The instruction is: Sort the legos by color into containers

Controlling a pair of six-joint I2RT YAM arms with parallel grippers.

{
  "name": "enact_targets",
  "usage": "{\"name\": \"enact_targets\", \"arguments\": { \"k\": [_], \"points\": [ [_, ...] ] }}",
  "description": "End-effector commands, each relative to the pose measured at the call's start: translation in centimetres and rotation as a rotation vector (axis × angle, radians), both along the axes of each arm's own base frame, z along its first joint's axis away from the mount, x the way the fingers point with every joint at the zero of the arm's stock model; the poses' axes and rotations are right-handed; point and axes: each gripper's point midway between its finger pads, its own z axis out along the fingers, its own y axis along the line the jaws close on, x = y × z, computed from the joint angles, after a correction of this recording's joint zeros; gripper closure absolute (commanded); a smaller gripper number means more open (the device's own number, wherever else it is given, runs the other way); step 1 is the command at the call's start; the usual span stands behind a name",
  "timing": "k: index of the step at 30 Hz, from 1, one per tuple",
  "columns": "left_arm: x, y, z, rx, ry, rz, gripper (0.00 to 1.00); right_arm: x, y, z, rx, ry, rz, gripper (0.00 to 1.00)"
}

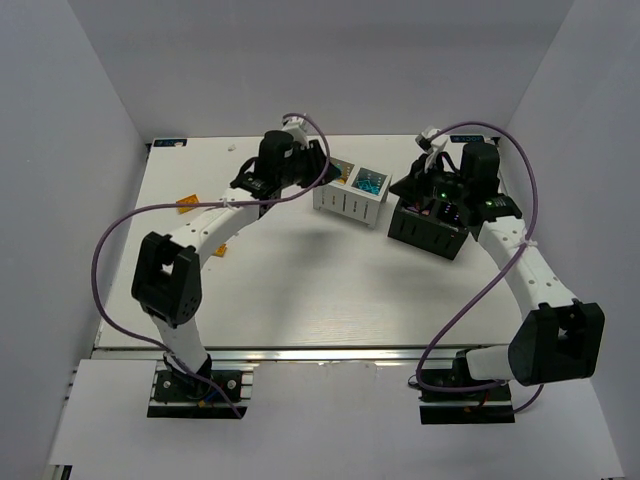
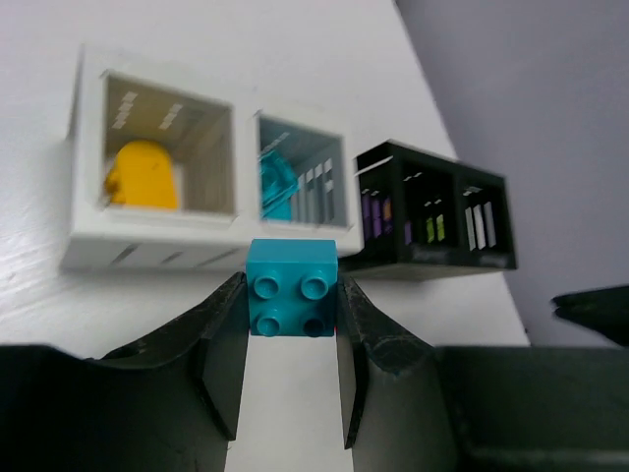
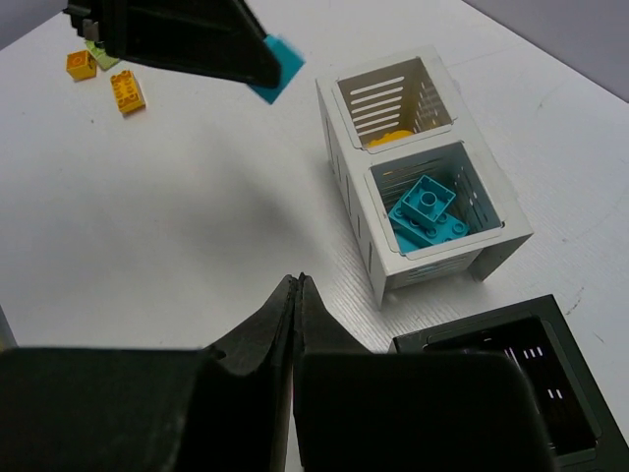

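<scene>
A cyan lego point(image 2: 292, 300) is clamped stud-side up between the fingers of my left gripper point(image 2: 292, 283), which hovers just in front of the white container point(image 2: 88, 206). That container holds an orange lego point(image 2: 142, 177) in one compartment and cyan legos point(image 3: 425, 211) in the other. The black container point(image 2: 432, 261) beside it shows purple point(image 2: 371, 214) and lime point(image 2: 432, 228) pieces through its slots. My right gripper point(image 3: 298, 280) is shut with nothing in it, above the table between the white container point(image 3: 339, 162) and the black container point(image 3: 472, 339).
Loose orange legos point(image 3: 127, 90) and a lime one point(image 3: 96, 47) lie on the table at the far left. In the top view two orange pieces point(image 1: 187, 206) rest beside the left arm. White walls enclose the table on three sides.
</scene>
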Motion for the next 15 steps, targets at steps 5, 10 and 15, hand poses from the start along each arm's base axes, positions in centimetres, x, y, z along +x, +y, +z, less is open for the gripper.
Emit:
{"name": "enact_targets", "arguments": {
  "k": [5, 10, 15],
  "points": [
    [2.5, -5.3, 3.7, -0.105, -0.067, -0.045, 0.81, 0.1, -1.0, 1.6, 0.023, -0.048, -0.049, 0.96],
    [4.0, -7.0, 3.3, -0.118, -0.061, -0.032, 0.8, 0.2, -1.6, 1.1, 0.023, -0.034, -0.067, 0.92],
    [5.2, -8.8, 2.5, -0.094, -0.055, -0.031, 0.76, 0.3, -2.0, 0.9, 0.026, -0.028, -0.074, 0.89]
  ]
}}
